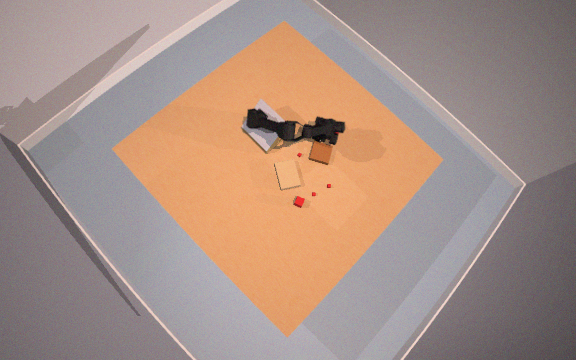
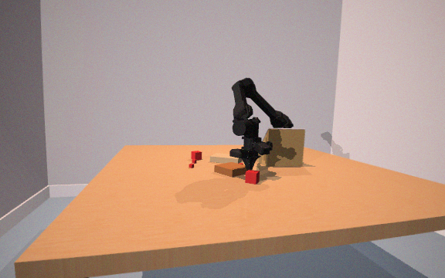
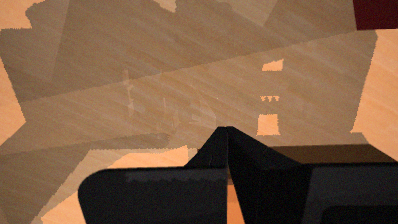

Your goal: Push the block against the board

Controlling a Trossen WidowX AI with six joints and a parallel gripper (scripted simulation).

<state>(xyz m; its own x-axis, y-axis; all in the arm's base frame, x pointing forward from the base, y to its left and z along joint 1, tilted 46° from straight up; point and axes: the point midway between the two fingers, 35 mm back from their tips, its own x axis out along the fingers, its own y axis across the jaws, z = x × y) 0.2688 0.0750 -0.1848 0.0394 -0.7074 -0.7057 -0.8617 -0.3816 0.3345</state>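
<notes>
Exterior shows the large red cube (image 2: 252, 177) whole near the closed jaws (image 2: 249, 169); top mostly hides it.

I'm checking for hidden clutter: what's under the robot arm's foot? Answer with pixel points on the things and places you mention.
A box-like stand (image 2: 286, 148) is under the arm's foot (image 2: 281, 120). The foot covers part of its top, so whatever lies there can't be seen.

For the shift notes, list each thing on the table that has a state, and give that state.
Gripper: shut, nothing between its fingers, low beside the brown block.
Brown block: lying flat, apart from the pale board.
Pale board: lying flat.
Large box: standing, the arm's base above it.
</notes>
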